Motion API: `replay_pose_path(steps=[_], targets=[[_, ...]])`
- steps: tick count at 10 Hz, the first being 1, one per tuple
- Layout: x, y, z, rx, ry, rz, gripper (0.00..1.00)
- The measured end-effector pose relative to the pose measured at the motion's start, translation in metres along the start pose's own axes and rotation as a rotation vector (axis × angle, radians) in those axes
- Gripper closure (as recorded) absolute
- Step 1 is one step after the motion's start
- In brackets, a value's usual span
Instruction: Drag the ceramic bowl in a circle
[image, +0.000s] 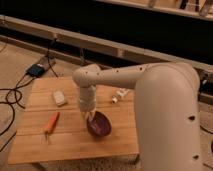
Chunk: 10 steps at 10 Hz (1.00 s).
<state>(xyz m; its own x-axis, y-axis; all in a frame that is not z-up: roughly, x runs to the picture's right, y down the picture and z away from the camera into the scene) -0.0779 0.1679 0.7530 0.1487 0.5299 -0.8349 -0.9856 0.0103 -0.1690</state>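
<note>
Nearest to us our own arm (165, 105) fills the right side of the view, its forearm reaching left across the wooden table (35, 142) and bending down at the wrist. Below that wrist our gripper (90, 116) comes down onto the left rim of the ceramic bowl (99, 124), with its fingers pressed together; we cannot make out whether they pinch the rim or only press inside it. The bowl sits toward the table's front edge, a little right of the middle, and its near rim seems to tip up slightly, though we cannot be sure. To its left, near the front left part of the table, lies an orange carrot (50, 123), apart from the bowl. Farther back, toward the left rear, a small pale block (59, 97) rests flat, and near the rear right edge a white tube (120, 93) lies partly behind our arm. We judge the main risk to be the bowl swinging too close to the front edge and sliding off. A loose hold on the glazed rim could also let it slip free mid-circle, or a wide sweep could knock the carrot.
</note>
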Motion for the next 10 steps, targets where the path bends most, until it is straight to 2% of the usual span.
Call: replay_pose_path(steps=[2,3,8,9,10], targets=[[-0.003,-0.023,-0.001,0.033,-0.013,0.042,1.00],[-0.008,-0.036,-0.001,0.064,-0.023,0.058,1.00],[-0.028,-0.072,0.009,0.257,-0.042,0.070,1.00],[-0.031,-0.076,0.010,0.290,-0.045,0.066,0.98],[-0.034,-0.082,0.012,0.348,-0.050,0.058,0.90]])
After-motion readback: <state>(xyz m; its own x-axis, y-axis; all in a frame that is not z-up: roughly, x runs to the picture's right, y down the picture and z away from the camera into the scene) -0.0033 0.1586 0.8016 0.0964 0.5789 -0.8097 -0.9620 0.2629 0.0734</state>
